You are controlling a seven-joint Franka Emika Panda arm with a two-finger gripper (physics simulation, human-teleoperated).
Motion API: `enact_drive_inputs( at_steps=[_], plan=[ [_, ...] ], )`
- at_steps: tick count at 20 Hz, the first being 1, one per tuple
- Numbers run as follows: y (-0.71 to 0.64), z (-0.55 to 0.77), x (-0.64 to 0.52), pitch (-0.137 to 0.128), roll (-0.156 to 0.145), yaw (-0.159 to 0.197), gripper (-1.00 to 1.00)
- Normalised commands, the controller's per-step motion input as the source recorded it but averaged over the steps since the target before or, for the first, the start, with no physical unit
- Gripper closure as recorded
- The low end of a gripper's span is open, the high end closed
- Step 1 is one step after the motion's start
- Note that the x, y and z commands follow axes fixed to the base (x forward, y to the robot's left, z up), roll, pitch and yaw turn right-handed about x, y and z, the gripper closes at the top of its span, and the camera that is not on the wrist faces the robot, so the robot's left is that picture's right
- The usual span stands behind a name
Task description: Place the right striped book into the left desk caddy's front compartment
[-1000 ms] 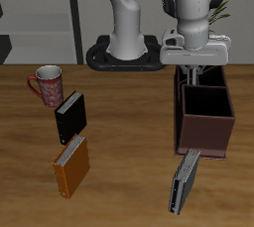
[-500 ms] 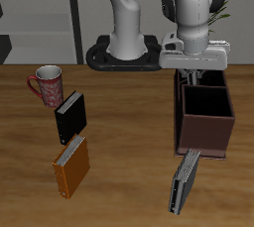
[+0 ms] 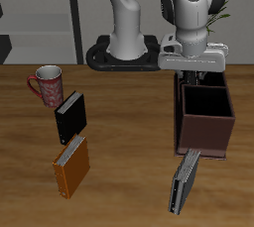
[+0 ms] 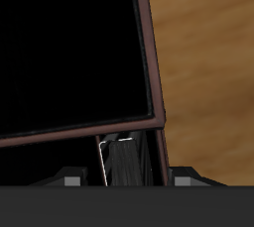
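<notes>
**Desk:** What's in the caddy from where you sit?

**Me:** I've got the left desk caddy on the table, a dark brown box with more than two open-topped compartments. The one nearer the table's front edge looks dark and hollow in the exterior view; I see nothing in it. The rear ones are mostly hidden behind my gripper, which hangs right over them.

**Desk:** And the wrist view?

**Me:** There the caddy's rim frames one big black opening with nothing visible inside. Past the dividing wall, close to the camera, a narrow black-and-white striped thing stands on end: that's the right striped book, sitting in a neighbouring compartment between my fingers.

**Desk:** Are you clamped on it?

**Me:** I can't tell. The fingers are out of sight in the exterior view, and the wrist view doesn't show contact.

**Desk:** Anything else on the table?

**Me:** A thin dark grey book stands in front of the caddy. Well apart on the other side are a patterned mug, a black book and an orange-brown book
</notes>
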Motion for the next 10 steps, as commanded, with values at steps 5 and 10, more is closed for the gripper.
enact_drive_inputs(
  at_steps=[5, 10],
  plan=[
    [-0.07, 0.05, -0.05, 0.005, 0.000, -0.010, -1.00],
    [-0.09, 0.06, -0.03, -0.011, -0.004, 0.008, -1.00]
  ],
)
